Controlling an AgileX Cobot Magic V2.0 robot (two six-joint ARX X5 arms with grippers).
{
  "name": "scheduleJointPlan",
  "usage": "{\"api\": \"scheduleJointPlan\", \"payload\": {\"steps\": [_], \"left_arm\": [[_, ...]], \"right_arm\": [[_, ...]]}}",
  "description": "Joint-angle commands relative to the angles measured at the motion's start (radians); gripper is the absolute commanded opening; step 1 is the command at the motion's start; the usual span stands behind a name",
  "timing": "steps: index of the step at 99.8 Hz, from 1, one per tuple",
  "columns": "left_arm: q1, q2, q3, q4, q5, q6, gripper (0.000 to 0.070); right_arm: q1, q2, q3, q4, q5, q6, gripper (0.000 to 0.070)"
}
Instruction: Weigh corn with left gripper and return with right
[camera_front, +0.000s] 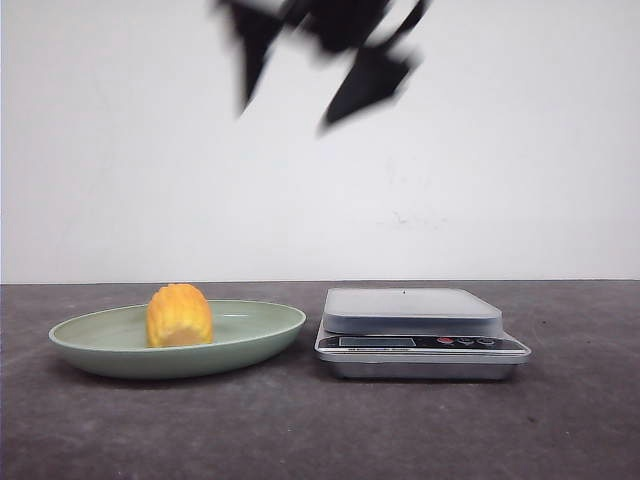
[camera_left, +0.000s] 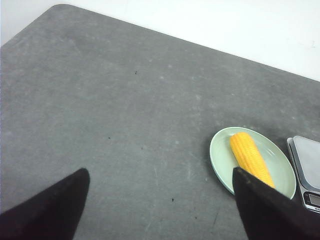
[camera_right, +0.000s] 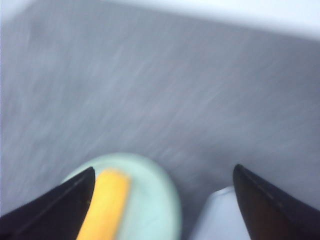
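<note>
Currently the corn is lying on the pale green plate, which is sitting on the dark grey surface just beside the kitchen scale; the scale's platform is carrying nothing. Judging from that, either the weighing has not begun or the corn is already back on the plate; these views alone are not settling which.

The left pincer is hanging above the surface with its fingers spread wide and nothing between them, the plate and corn showing near one fingertip. The right pincer is likewise spread and empty, looking down on the plate and the scale's corner through heavy blur. In the front view, dark blurred arm parts are showing high above the plate and scale.

If weighing is yet to come, the next move is calling for the left pincer to descend over the corn, close across its ribbed body, and carry it to the scale's platform.
</note>
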Motion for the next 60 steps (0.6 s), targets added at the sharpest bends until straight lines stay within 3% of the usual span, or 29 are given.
{"api": "scheduleJointPlan", "payload": {"steps": [1,34,52,60], "left_arm": [[-0.003,0.0,0.004,0.044,0.003,0.027,0.0551],[-0.003,0.0,-0.062,0.224,0.034,0.078,0.0551],[-0.003,0.002,-0.12,0.328,0.074,0.08,0.055],[-0.003,0.003,-0.142,0.349,0.074,0.08,0.055]], "right_arm": [[-0.032,-0.084,0.017,-0.045,0.004,-0.074,0.0534],[-0.244,-0.58,0.017,-0.372,0.018,-0.204,0.0534],[-0.258,-0.805,0.017,-0.593,0.091,-0.196,0.0534],[-0.258,-0.895,0.014,-0.675,0.083,-0.171,0.0534]]}}
